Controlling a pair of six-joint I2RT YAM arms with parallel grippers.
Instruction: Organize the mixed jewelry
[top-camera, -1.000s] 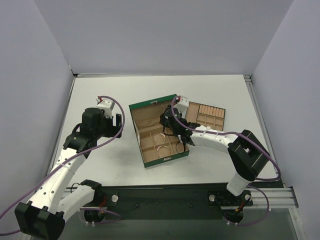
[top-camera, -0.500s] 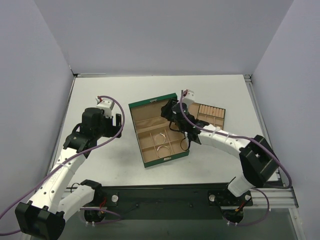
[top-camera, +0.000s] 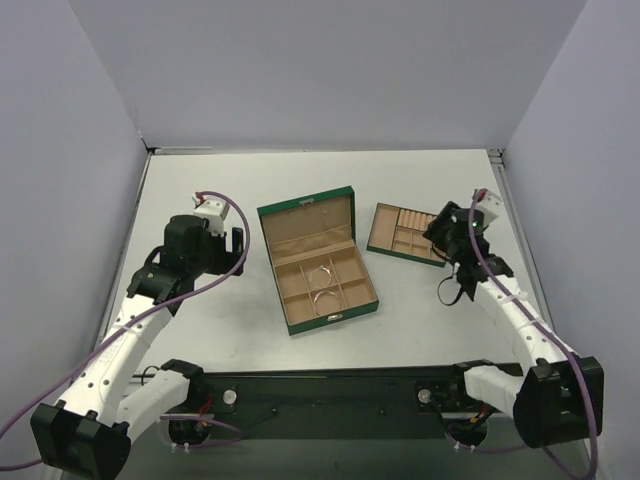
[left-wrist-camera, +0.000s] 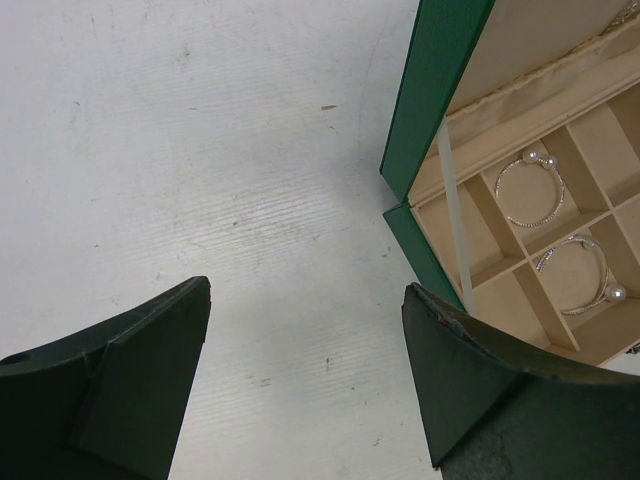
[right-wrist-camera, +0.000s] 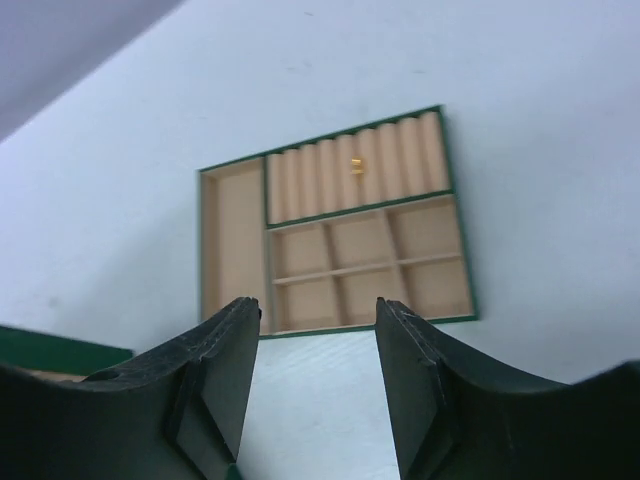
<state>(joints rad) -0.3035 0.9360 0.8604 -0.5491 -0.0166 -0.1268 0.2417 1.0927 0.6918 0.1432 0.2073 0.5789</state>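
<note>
Two silvery wire hoops, each tipped with pearl-like beads, lie flat in the open green box. The farther hoop sits in a compartment on the lid side, and the nearer hoop lies in the compartment next to it, with one tan divider between them. On the overhead view I see both in the box's middle column.

A tan-gold ring is tucked between the ring rolls of the small green tray, about midway along the row. That tray lies on the table to the right of the box, near it but not touching.

My left gripper hangs over bare table just left of the box, its jaws spread wide with nothing between them. My right gripper hovers at the right end of the tray, looking down on it. Its jaws are parted too and grip nothing.

I cannot make out a chain clearly.
</note>
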